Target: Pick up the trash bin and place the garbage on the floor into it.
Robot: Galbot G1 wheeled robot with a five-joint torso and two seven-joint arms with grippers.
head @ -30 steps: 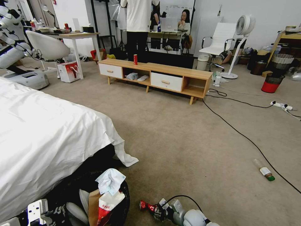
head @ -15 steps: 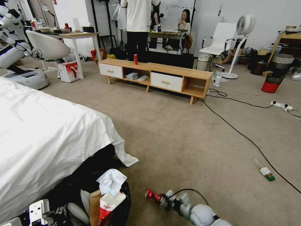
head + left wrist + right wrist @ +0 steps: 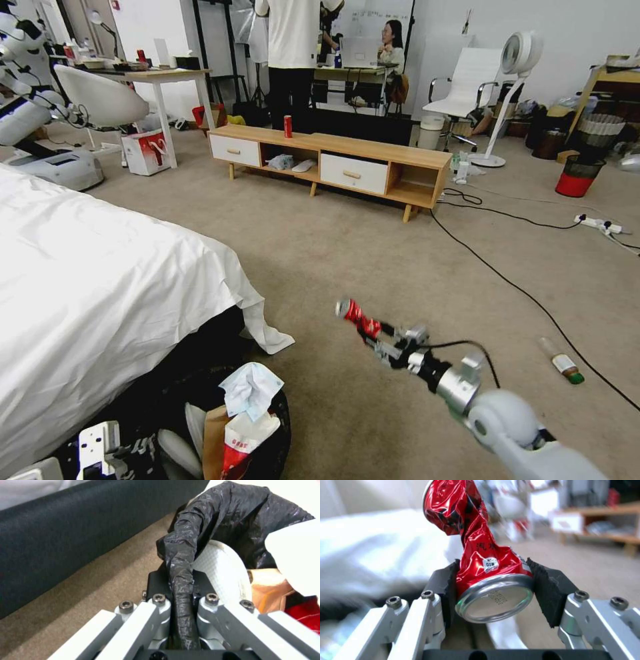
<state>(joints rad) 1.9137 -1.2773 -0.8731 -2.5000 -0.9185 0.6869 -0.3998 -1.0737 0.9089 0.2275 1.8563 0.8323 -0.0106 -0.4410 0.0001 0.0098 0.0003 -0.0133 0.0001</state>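
Trash bin (image 3: 267,427): round, black, lined with black film, upright beside the bed base, stuffed with pale-blue tissue (image 3: 250,390), brown paper bag (image 3: 215,433) and red-white snack packet (image 3: 240,440). Crushed red can (image 3: 357,317): twisted, held above the floor (image 3: 373,267). Clear green-capped bottle (image 3: 561,361): flat on carpet, beside a black cable.
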